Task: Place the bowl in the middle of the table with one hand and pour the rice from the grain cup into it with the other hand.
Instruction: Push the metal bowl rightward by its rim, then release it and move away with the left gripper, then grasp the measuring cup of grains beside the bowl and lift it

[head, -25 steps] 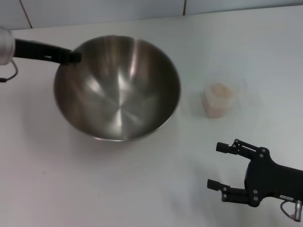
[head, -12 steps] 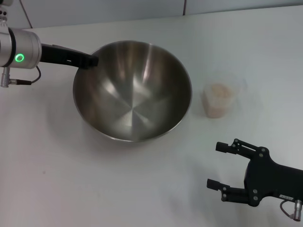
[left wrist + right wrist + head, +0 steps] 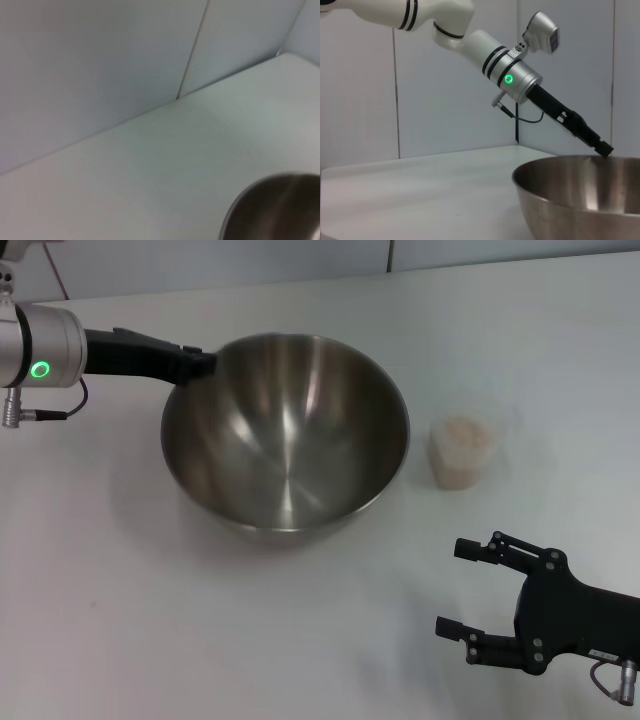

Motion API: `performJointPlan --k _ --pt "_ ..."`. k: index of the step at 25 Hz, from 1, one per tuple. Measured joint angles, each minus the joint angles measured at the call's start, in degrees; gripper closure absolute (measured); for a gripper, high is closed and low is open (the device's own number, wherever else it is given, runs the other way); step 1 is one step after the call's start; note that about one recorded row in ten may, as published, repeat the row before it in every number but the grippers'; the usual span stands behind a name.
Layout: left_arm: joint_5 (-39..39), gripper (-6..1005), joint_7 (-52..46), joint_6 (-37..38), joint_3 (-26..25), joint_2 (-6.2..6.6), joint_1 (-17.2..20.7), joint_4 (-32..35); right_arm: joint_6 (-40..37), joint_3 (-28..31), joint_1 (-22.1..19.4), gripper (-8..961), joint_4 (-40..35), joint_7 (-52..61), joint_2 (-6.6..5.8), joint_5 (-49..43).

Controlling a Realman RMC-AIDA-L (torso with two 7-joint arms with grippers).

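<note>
Two grippers of mine in view, one on the steel bowl's rim, the other idle with its fingers apart

My left gripper (image 3: 205, 363) reaches in from the left and grips the far-left rim of the bowl (image 3: 285, 435); its tips are closed on that edge. The bowl is a wide, round stainless-steel mixing bowl with a shiny brushed inside, streaked with light, nothing in it, sitting near the middle of the white table (image 3: 150, 620). Just to its right, apart from it, stands the grain cup (image 3: 461, 451), small and clear-walled, slightly tapered, holding pale pinkish-beige rice (image 3: 461, 432) nearly to the top. My right gripper (image 3: 462, 587) hangs low at the near right, well short of the cup, spread wide and holding nothing. My right wrist view shows the bowl's rim (image 3: 580, 170) with the left gripper's tip (image 3: 604, 148) on it
</note>
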Motion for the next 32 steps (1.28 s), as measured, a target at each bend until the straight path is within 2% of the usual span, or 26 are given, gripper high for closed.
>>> performJointPlan --k 1,4,6,8,9,12,14,16,19,20,22,25,28,32 --pt "-2.69 964 2.61 0.31 0.0 0.08 0.99 0.58 0.0 0.0 0.0 130 0.0 0.0 0.0 0.0" --pt "-5.08 862 4.56 1.05 0.0 0.15 1.98 1.52 0.1 0.0 0.01 130 0.0 0.0 0.02 0.0" --pt "-9.76 794 9.86 5.85 0.17 0.2 6.87 8.82 0.15 0.02 0.0 129 0.01 0.0 0.06 0.01" --pt "-10.53 737 11.22 7.24 0.52 0.16 8.54 11.28 0.15 0.51 -0.07 129 0.17 0.0 0.07 0.38" --pt "-11.85 709 13.9 9.35 1.48 0.12 11.73 15.03 0.15 0.51 -0.07 129 0.17 0.0 0.07 0.38" --pt "-14.76 623 19.6 11.75 3.93 0.27 18.31 20.55 0.29 2.73 -0.49 129 0.47 0.0 0.05 0.58" --pt "-16.31 505 23.7 13.25 4.79 0.34 23.13 23.37 0.4 5.0 -1.04 129 0.85 0.0 0.03 0.61" --pt "-16.67 388 25.04 13.87 4.86 0.36 24.55 23.94 0.34 7.19 -1.79 129 1.07 0.0 -0.01 0.61" --pt "-16.67 211 25.04 13.87 4.86 0.36 24.55 23.94 0.24 12.34 -2.95 129 1.33 0.01 0.03 0.67" --pt "-18.76 152 29.73 17.32 4.41 0.44 30.96 26.15 0.31 14.47 -3.27 129 1.53 0.0 0.06 0.7" --pt "-19.26 148 30.52 20.18 3.79 0.54 33.5 26.38 0.93 19.05 -3.79 129 2.44 0.0 0.07 0.7" --pt "-18.88 143 30.6 21.45 3.68 0.48 33.98 26.13 4.0 26.29 -4.03 130 3.87 -0.16 0.08 0.71" --pt "-18.77 137 30.63 21.52 3.72 0.43 33.99 25.93 10.37 31.46 -2.83 130 6.09 -2.14 0.13 0.71" --pt "-18.76 132 30.67 21.56 4.04 0.37 33.51 25.81 14.76 33.21 -0.89 130 7.75 -3.56 0.12 0.71"
